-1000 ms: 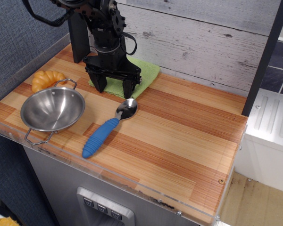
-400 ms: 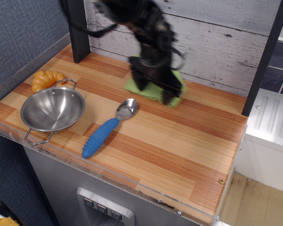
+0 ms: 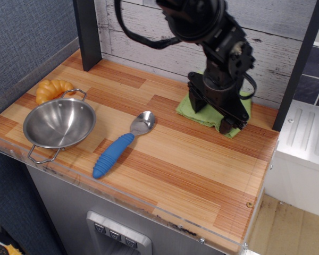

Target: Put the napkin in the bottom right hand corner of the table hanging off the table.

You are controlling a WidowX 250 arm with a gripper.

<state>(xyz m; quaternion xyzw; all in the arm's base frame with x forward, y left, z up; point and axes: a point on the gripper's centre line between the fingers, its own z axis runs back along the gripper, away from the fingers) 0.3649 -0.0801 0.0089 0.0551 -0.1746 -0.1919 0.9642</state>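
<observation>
The light lime-green napkin (image 3: 187, 110) lies bunched at the back right of the striped wooden table (image 3: 202, 175), close to the white plank wall. My black gripper (image 3: 210, 118) stands at a tilt on it. Its fingers (image 3: 226, 125) straddle a fold of the cloth and are open, not gripping it. The gripper covers most of the napkin, and only the left, front and right edges show. The napkin is wholly on the tabletop, well back from the front right corner (image 3: 244, 241).
A steel bowl (image 3: 58, 123) sits at the front left with an orange pastry toy (image 3: 53, 89) behind it. A blue-handled spoon (image 3: 117, 149) lies mid-table. A black post (image 3: 87, 34) stands at the back left. A dark post (image 3: 300, 64) and a white unit (image 3: 308, 138) flank the right edge.
My gripper has travelled from the back left to the back right along the wall, and the napkin has moved with it. The bowl, spoon and pastry have not moved.
</observation>
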